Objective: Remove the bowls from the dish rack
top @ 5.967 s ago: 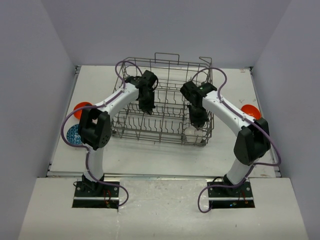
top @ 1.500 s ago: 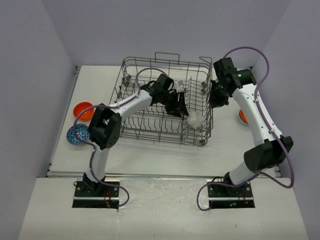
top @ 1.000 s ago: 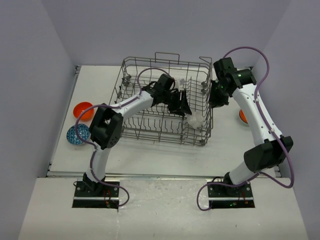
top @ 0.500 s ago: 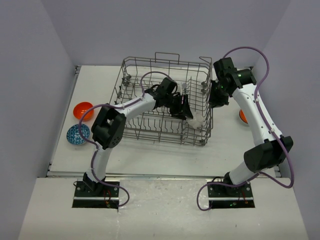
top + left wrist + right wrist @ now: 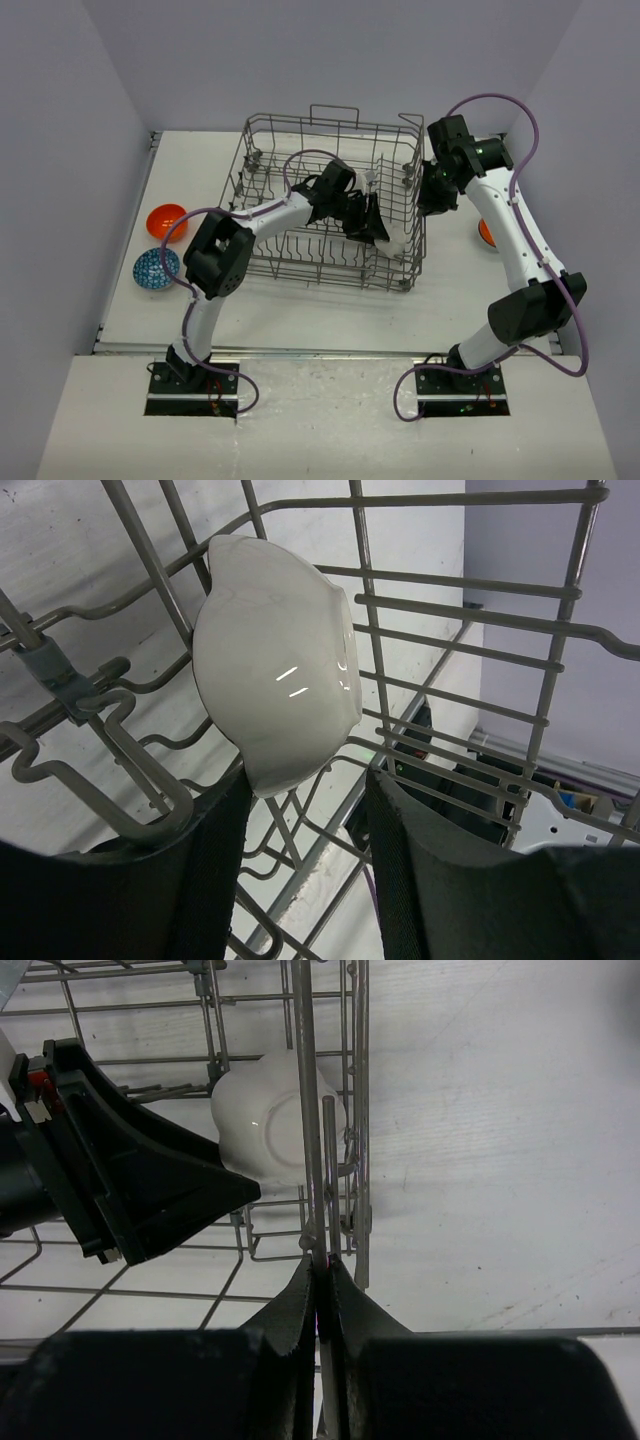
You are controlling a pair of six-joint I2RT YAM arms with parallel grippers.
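Note:
The grey wire dish rack [image 5: 330, 122] stands mid-table. A plain white bowl [image 5: 393, 243] leans on its side in the rack's near right corner. My left gripper [image 5: 376, 226] reaches inside the rack, right beside this bowl. In the left wrist view the white bowl [image 5: 275, 675] sits just ahead of the open left gripper [image 5: 305, 815], its lower edge at the left finger's tip. My right gripper [image 5: 320, 1265] is shut on the top rail of the dish rack [image 5: 302, 1060] at its right wall, with the white bowl [image 5: 268, 1125] beyond it.
An orange bowl [image 5: 165, 220] and a blue speckled bowl [image 5: 156, 268] rest on the table left of the rack. Another orange bowl [image 5: 485, 234] peeks out behind my right arm. Grey walls close in the table on both sides.
My left gripper has slid rightward inside the rack, closing in on the white bowl. The right arm has moved up and rightward, now holding the rack's wire.

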